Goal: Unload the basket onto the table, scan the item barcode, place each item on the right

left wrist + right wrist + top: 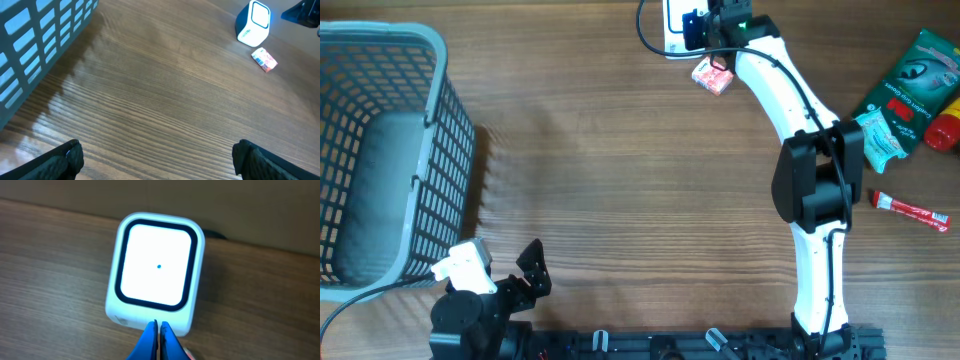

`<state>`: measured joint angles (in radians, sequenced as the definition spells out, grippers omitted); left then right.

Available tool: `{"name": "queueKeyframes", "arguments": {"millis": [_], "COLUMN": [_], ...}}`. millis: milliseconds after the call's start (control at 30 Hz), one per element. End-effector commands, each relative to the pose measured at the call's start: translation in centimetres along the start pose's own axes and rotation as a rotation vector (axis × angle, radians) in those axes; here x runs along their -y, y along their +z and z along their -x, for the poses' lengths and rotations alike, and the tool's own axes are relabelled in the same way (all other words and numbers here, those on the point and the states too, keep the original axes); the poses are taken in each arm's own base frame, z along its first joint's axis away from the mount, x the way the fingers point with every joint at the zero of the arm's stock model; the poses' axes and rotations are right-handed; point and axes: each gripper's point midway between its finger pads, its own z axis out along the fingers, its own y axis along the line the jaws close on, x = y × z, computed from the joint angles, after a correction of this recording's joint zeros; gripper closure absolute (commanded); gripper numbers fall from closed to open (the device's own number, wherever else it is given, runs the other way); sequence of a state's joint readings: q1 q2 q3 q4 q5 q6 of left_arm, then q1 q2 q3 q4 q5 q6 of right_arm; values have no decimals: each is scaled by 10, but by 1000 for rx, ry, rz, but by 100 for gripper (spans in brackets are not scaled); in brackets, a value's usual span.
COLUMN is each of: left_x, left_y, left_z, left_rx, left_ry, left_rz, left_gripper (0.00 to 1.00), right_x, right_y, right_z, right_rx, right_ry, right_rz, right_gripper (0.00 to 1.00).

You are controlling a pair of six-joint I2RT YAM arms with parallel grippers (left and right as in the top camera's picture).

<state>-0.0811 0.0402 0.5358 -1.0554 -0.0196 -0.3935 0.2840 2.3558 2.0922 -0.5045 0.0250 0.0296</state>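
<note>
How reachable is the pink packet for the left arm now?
Probably not: the packet lies far off beside the scanner, close by the right arm; the left gripper sits at the near edge.

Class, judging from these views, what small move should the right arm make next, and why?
Probably open the right gripper and lower toward the small pink packet: the gripper is shut on nothing, facing the scanner, while the packet lies unheld beside it.

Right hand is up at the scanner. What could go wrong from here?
1. The right hand is shut and empty; the packet lies on the table beside the scanner, so nothing may get scanned.
2. The hand sits close to the scanner's face and could knock it.
</note>
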Motion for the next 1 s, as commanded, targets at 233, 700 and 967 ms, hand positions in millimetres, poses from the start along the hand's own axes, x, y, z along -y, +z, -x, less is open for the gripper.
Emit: {"name": "queueKeyframes", "arguments": {"millis": [233, 700, 967], "left_x": [0, 0, 0], "left_y": [0, 0, 0], "left_z": [0, 0, 0], "left_rx": [5, 5, 5], "left_ry": [16, 16, 16], "left_rz": [0, 0, 0], "left_gripper": [0, 0, 0], "right_x": [27, 24, 34], "right_y": [-56, 26, 45], "right_z": [-23, -103, -103], "right_rx": [-208, -295, -266], "right_ry": [360, 264, 242], "right_rz": [302, 488, 403], "right_gripper": [52, 49, 62]}}
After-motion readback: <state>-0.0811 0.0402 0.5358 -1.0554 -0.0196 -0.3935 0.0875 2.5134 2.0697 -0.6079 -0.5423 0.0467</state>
